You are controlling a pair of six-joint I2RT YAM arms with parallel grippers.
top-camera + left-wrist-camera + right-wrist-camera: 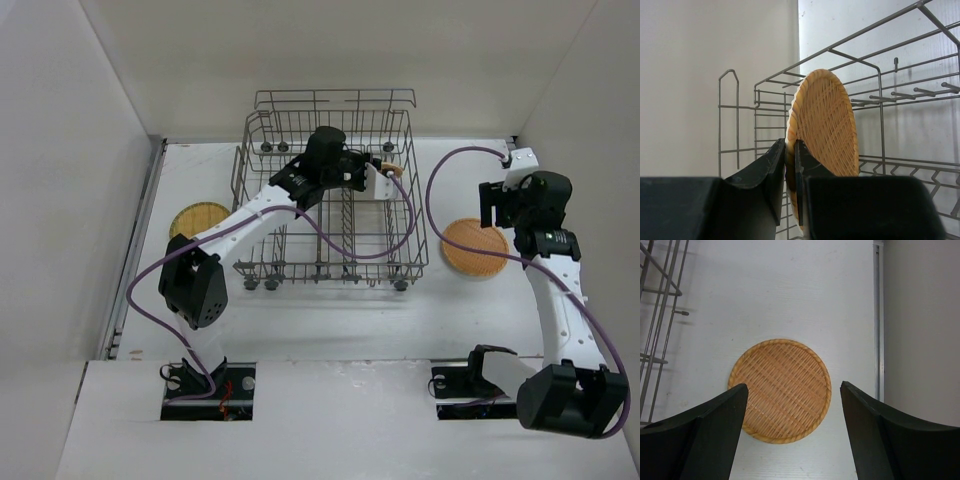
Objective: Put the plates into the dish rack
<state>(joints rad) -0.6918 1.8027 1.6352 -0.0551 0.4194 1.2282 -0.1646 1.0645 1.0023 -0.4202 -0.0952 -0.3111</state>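
Observation:
The grey wire dish rack (300, 100) stands at the back middle of the table. My left gripper (388, 170) reaches over the rack's right side, shut on the rim of a woven tan plate (825, 120) that stands on edge among the rack wires (880, 65). A second plate (477, 248) lies flat on the table right of the rack. My right gripper (794, 387) hovers above that plate (781, 390), open, with nothing between its fingers. A third plate (198, 218) lies flat left of the rack, partly behind the left arm.
White walls close in the table on the left, back and right. A metal strip (878, 320) runs along the right wall close to the flat plate. The rack's side wires (660, 300) stand just left of the right gripper.

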